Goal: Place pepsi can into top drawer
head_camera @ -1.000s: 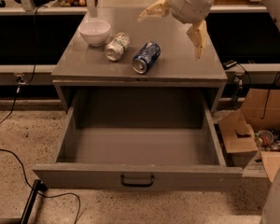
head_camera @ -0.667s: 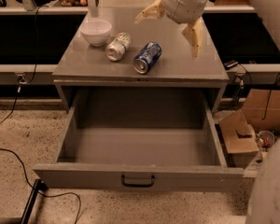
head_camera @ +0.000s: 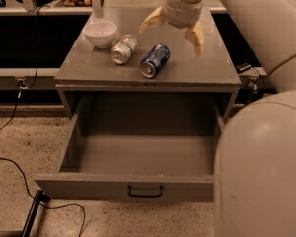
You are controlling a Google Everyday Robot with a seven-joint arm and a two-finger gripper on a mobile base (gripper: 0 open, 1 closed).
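The pepsi can, dark blue with white markings, lies on its side on the grey cabinet top, near the middle. My gripper hovers above the top, just behind and to the right of the can, with its two tan fingers spread wide and nothing between them. The top drawer is pulled fully out below, with a dark pull handle at the centre of its front panel. Its inside shows nothing in it.
A pale green-and-white can lies on its side left of the pepsi can. A white bowl stands at the back left of the top. Cables run over the speckled floor at left. My arm's body fills the right side.
My gripper has moved left and down, closer to the pepsi can. The cans, bowl and drawer have not moved relative to each other.
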